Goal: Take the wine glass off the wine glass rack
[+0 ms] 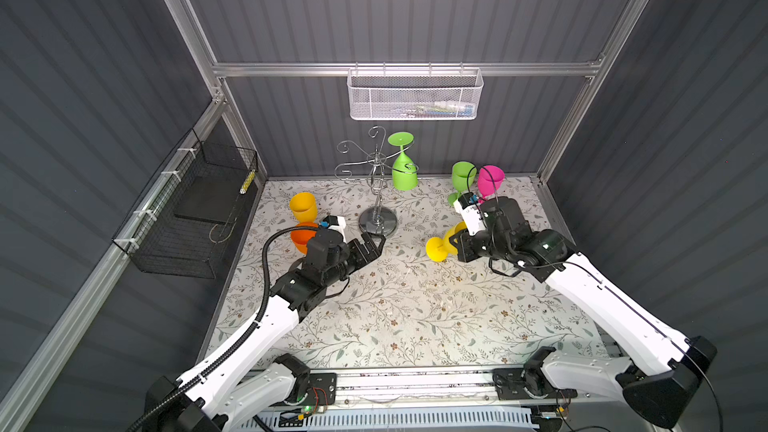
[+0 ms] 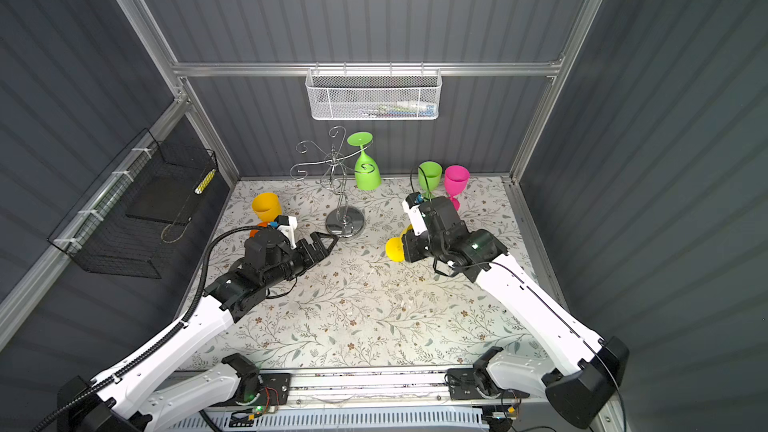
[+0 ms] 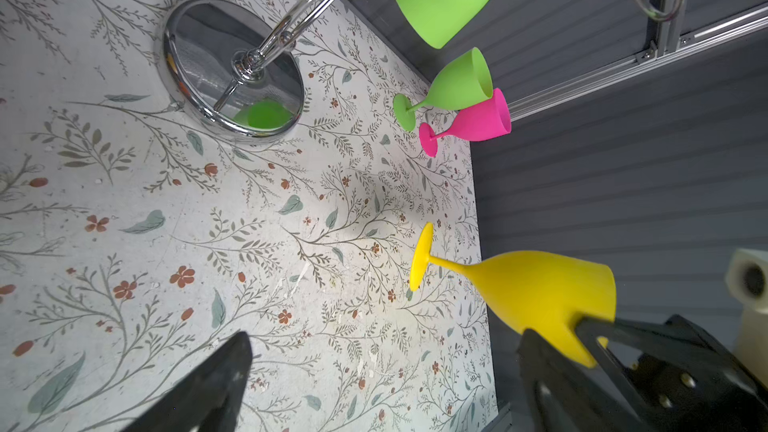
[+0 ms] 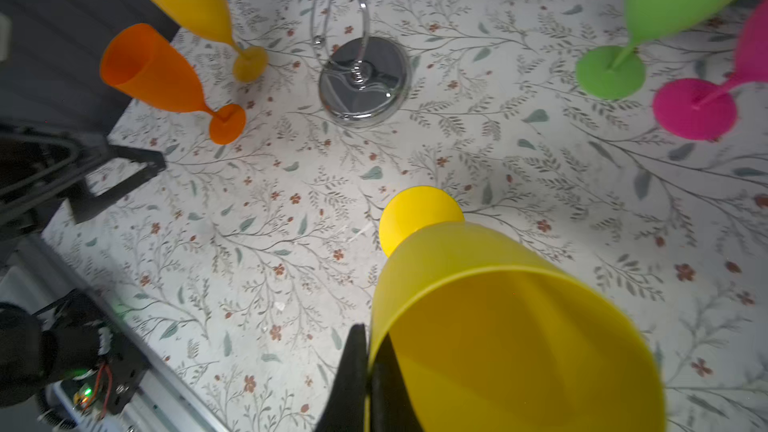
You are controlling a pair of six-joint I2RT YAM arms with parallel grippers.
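Yellow plastic wine glass [image 3: 536, 288]: rim clamped in right jaws, tilted. Left jaws spread, empty. If released so, toppling is risked.

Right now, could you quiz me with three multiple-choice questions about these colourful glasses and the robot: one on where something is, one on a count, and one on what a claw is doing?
1. Where is the pink wine glass?
A. Hanging upside down.
B. Standing on the table beside an upright green wine glass.
C. Lying on its side.

2. How many glasses hang on the wine glass rack?
A. None.
B. One.
C. Three.

3. What is the right gripper doing?
A. Open and empty.
B. Gripping the rack's stem.
C. Shut on the rim of a yellow wine glass.

Answers:
1 B, since it stands on its foot next to the green one.
2 B, since only the hanging green wine glass is on an arm, upside down.
3 C, since the right wrist view shows it pinching the rim.
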